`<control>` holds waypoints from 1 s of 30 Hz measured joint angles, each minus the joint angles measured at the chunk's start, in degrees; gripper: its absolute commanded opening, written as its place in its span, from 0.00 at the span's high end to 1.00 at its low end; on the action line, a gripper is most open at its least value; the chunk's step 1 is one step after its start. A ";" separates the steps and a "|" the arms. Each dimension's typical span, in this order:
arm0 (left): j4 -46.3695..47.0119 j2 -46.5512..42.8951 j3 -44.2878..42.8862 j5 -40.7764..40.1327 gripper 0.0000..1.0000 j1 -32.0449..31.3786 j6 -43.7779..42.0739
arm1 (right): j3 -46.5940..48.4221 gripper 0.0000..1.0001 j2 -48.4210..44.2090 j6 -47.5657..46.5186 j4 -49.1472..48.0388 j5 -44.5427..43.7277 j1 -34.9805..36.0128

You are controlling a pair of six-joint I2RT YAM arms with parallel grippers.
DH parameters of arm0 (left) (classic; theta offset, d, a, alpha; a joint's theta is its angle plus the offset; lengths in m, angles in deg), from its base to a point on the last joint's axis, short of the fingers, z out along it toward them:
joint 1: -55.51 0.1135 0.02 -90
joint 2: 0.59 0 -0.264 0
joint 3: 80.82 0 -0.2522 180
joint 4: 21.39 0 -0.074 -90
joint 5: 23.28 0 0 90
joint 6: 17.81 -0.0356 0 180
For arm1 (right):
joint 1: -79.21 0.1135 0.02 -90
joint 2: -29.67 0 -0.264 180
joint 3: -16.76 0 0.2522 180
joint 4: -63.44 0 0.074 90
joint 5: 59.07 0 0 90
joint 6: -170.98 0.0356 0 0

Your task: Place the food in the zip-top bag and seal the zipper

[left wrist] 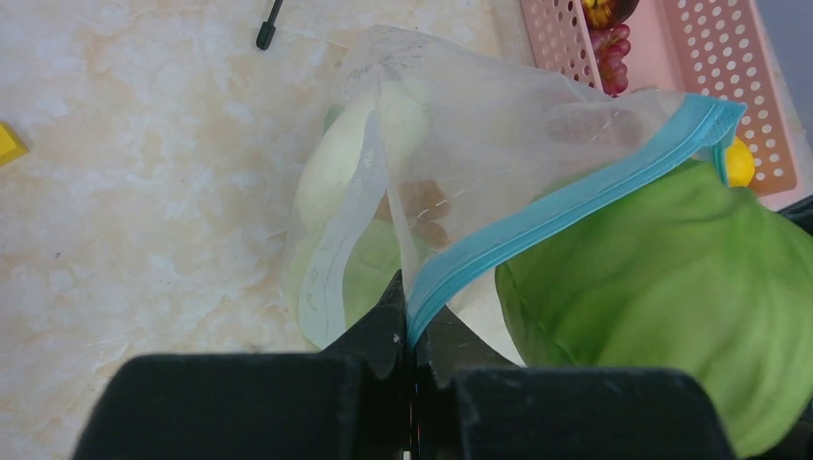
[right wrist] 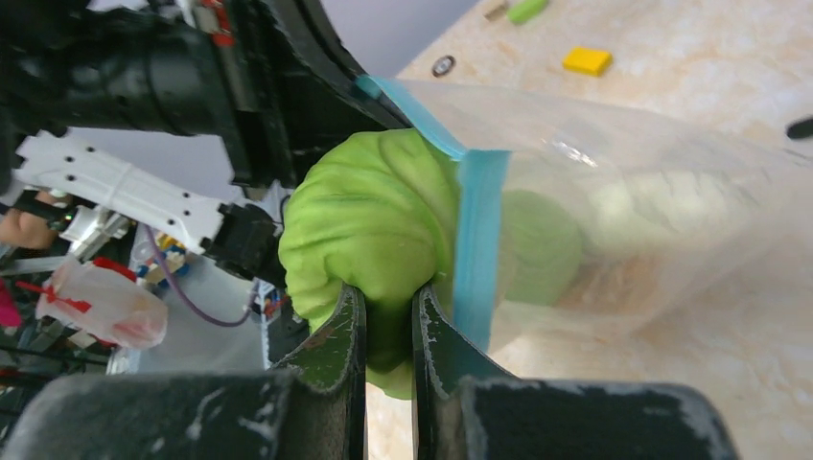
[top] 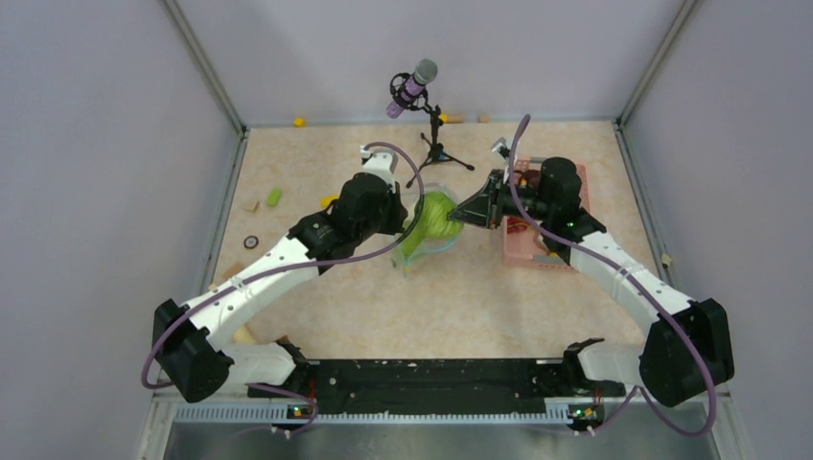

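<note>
The clear zip-top bag (left wrist: 479, 115) lies mid-table, its mouth lifted. My left gripper (left wrist: 414, 305) is shut on the light blue zipper (left wrist: 575, 192) at the mouth's near side. A white oblong vegetable (left wrist: 336, 163) shows through the plastic. My right gripper (right wrist: 388, 292) is shut on the pale green cabbage (right wrist: 374, 211), which sits in the bag's mouth, partly past the zipper (right wrist: 476, 240). From above, the cabbage (top: 433, 220) is between the left gripper (top: 407, 213) and the right gripper (top: 460, 215). Dark red pieces (left wrist: 609, 57) and a yellow fruit (left wrist: 739, 163) lie in the basket.
A pink lattice basket (top: 566, 261) stands right of the bag, under the right arm. A microphone on a small tripod (top: 414, 84) stands at the back. Small bits lie about: a yellow one (top: 299, 122), a green one (top: 274, 196), a yellow block (right wrist: 587, 60).
</note>
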 measured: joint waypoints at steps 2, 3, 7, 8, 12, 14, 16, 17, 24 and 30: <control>-0.02 -0.22 0.00 -0.02 1.00 0.02 0.00 | 0.68 1.00 -0.02 -2.80 4.39 -1.84 0.09; 0.00 -0.37 0.00 0.00 1.00 0.00 -0.02 | 1.01 1.00 -0.04 -4.13 6.40 -2.84 0.15; 0.22 -0.63 0.00 0.31 1.00 0.00 -0.04 | 1.64 1.00 -0.11 -8.31 13.07 -9.14 1.29; 0.31 -0.63 0.00 0.61 1.00 0.00 -0.04 | 1.79 1.00 -0.11 -8.85 14.25 -11.04 1.79; 0.72 -0.48 0.00 1.95 1.00 0.02 -0.07 | 3.32 1.00 -0.09 -9.20 17.64 -20.17 4.68; 0.81 -0.04 -0.20 2.49 1.00 0.02 -0.28 | 4.48 1.00 -0.07 -9.25 18.67 -25.64 6.67; 0.83 0.94 -0.90 3.06 1.00 0.02 -0.46 | 5.73 1.00 0.00 -9.27 19.39 -30.53 9.01; 0.85 1.38 -1.25 3.19 1.00 0.02 -0.48 | 6.25 0.99 0.15 -9.35 19.52 -32.52 10.16; 1.01 3.13 -2.36 3.04 1.00 0.42 -0.63 | 8.92 0.54 1.70 -9.70 22.05 -42.86 13.38; 1.27 3.10 -2.38 2.97 1.00 0.37 -0.42 | 9.05 0.26 1.88 -9.62 23.21 -46.80 13.62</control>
